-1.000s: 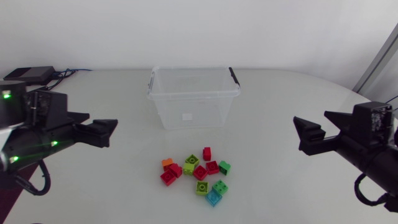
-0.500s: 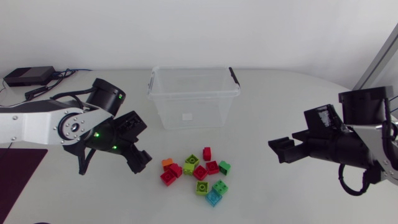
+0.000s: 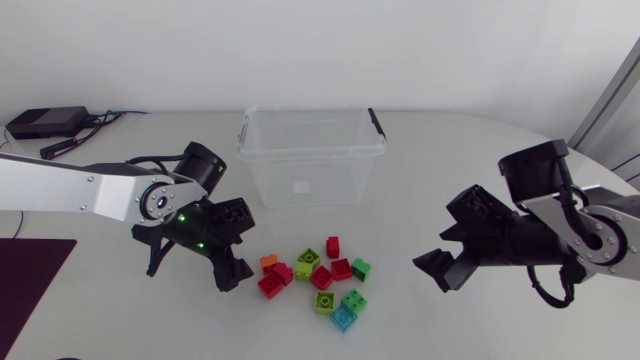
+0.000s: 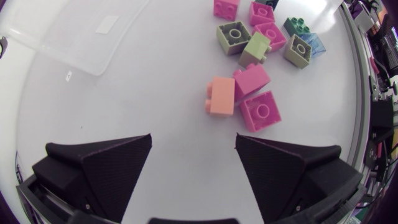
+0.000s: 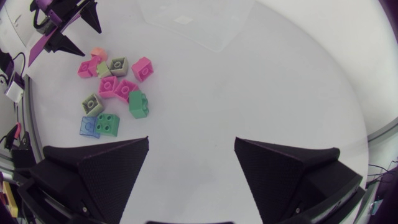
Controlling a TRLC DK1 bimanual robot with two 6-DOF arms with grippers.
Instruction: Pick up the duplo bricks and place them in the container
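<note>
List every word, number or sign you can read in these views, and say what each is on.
No text is readable in any view.
White sticker on the front wall of the clear container: any print is too small to read.
Duplo bricks: no print visible on them.

Container [image 3: 330,176] top open; bricks [image 3: 308,264] tightly clustered; left claw [image 4: 193,140] beside.

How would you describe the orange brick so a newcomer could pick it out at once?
Find the clear container at the far middle of the table; a cluster of bricks lies just in front of it. The orange brick sits at the cluster's edge nearest the left gripper, beside red bricks, and it is the only orange one.
</note>
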